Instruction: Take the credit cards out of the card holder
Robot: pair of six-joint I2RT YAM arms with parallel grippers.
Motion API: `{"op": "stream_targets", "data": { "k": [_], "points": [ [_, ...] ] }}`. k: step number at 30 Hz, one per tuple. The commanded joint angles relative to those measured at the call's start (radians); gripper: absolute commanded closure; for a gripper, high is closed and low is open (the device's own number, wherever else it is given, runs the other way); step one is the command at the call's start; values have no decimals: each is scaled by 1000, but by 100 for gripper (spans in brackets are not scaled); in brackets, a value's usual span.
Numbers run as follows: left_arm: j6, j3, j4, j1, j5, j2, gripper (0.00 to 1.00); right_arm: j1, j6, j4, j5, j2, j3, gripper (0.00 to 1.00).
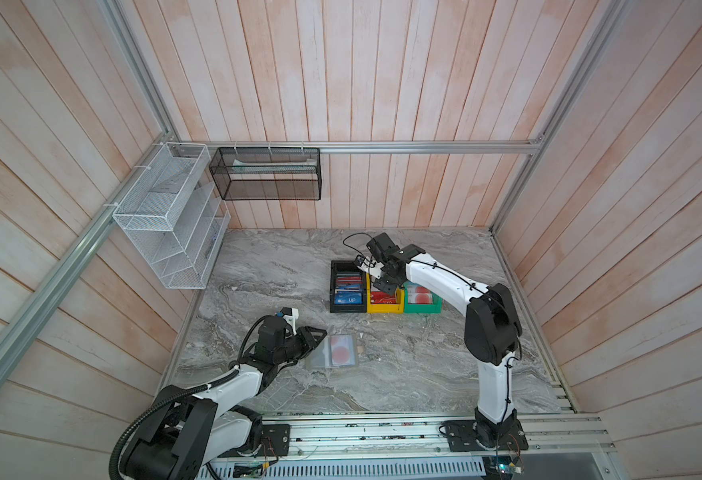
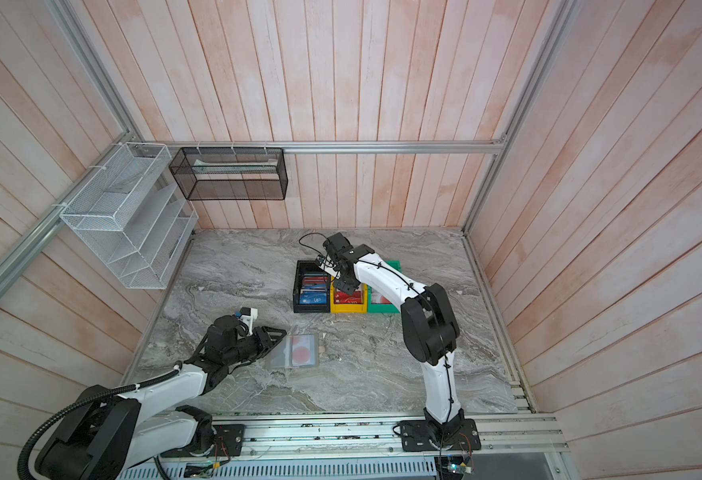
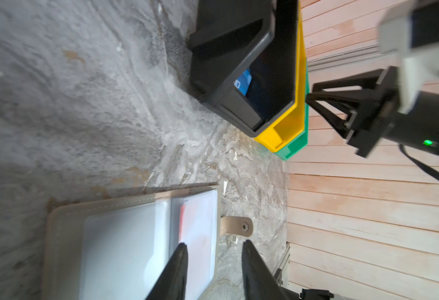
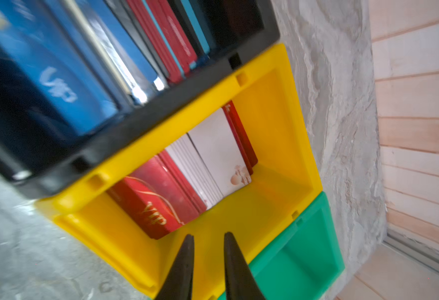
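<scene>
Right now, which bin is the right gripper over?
The yellow bin, the middle one, between the black bin and the green bin; the right gripper hangs above it.

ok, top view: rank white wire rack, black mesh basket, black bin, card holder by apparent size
1. white wire rack
2. black mesh basket
3. black bin and card holder: look about alike, not ranked.
Both wall racks hang nearer the camera, which inflates them.

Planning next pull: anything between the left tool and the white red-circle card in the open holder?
Only the clear plastic sleeve covering the white red-circled card inside the open grey-beige card holder. The left tool sits at that page's edge, jaws apart; nothing else visible intervenes.
</scene>
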Motion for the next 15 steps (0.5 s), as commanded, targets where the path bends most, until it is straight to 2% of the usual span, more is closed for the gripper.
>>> {"op": "stream_targets", "data": {
  "k": [1, 5, 10, 15],
  "points": [
    [47, 7, -100, 1, -32, 11, 63, 60, 101, 40, -254, -152, -128, 79],
    [45, 4, -106, 0, -27, 34, 63, 144, 201, 156, -444, -262, -320, 83],
    [55, 9, -139, 1, -28, 44, 64, 215, 339, 351, -616, -316, -506, 88],
    [73, 37, -228, 1, -58, 36, 65, 216, 392, 475, -654, -290, -587, 93]
  ]
}}
